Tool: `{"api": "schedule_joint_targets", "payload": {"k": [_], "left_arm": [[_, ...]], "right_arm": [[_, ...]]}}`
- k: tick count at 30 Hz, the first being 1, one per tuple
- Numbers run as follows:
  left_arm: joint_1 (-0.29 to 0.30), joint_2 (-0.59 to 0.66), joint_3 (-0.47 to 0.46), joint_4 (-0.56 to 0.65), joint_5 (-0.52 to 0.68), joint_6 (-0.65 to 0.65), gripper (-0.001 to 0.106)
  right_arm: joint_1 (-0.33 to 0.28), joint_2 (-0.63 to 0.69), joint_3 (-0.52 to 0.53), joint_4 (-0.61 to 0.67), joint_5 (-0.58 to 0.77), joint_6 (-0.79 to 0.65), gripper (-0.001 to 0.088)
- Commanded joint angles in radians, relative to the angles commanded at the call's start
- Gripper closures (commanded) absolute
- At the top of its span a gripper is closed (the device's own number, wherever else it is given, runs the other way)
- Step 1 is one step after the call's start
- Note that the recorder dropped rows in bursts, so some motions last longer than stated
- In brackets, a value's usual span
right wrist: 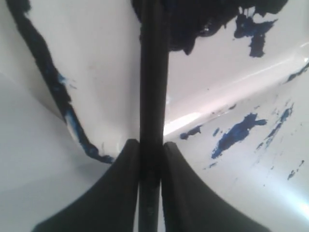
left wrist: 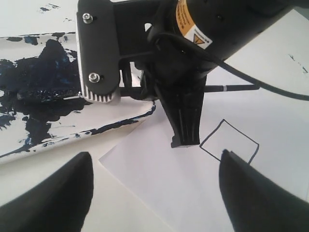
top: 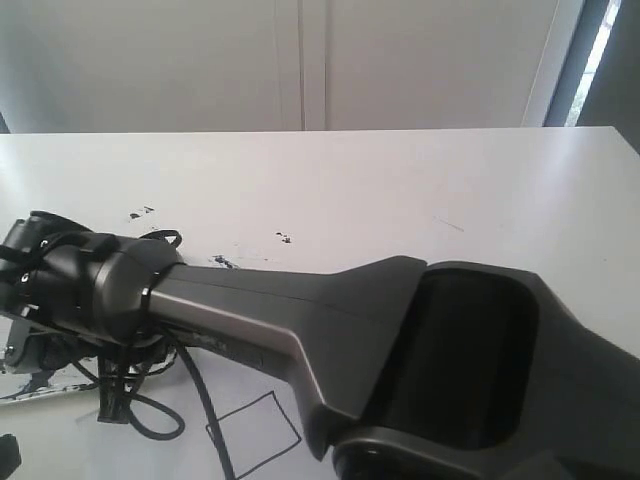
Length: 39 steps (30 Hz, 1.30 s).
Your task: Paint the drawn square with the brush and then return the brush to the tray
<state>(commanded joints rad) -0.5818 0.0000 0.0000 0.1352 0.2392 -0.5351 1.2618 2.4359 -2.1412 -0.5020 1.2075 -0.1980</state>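
Observation:
My right gripper [right wrist: 150, 150] is shut on the brush's black handle [right wrist: 150, 87], low over the tray [right wrist: 106, 63]. The handle runs toward the dark blue-black paint blob [right wrist: 203, 19]. In the left wrist view the brush [left wrist: 236, 88] lies level behind the right arm [left wrist: 193, 43], its front end in the blob [left wrist: 43, 82] on the tray [left wrist: 53, 140]. The drawn square [left wrist: 229, 142] has a thin black outline and a white inside; it also shows low in the exterior view [top: 255, 432]. My left gripper [left wrist: 154, 193] hangs open above the paper, holding nothing.
The white paper sheet [left wrist: 164, 179] lies beside the tray, one corner toward the left gripper. The right arm [top: 300, 320] stretches across the table to the left and hides much of it. Small paint splatters [top: 283, 238] dot the white table. Loose cables [top: 150, 410] hang under the wrist.

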Motion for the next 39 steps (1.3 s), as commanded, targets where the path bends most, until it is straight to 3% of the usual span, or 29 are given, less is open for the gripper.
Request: {"api": "schedule_joint_targets", "payload": {"k": [13,23,30,39], "left_arm": [[0.000,0.000,0.000,0.000,0.000,0.000,0.030],[0.000,0.000,0.000,0.000,0.000,0.000,0.030],[0.000,0.000,0.000,0.000,0.000,0.000,0.030],[0.000,0.000,0.000,0.000,0.000,0.000,0.030]], "right_arm": [[-0.046,0.000,0.000,-0.151,0.014,0.074,0.0868],[-0.024,-0.073,0.000,-0.147,0.014,0.072,0.0868],[0.009,-0.165,0.010,-0.075,0.014,0.072,0.0868],[0.065,-0.307,0.248,-0.083,0.014,0.139,0.0868]]}}
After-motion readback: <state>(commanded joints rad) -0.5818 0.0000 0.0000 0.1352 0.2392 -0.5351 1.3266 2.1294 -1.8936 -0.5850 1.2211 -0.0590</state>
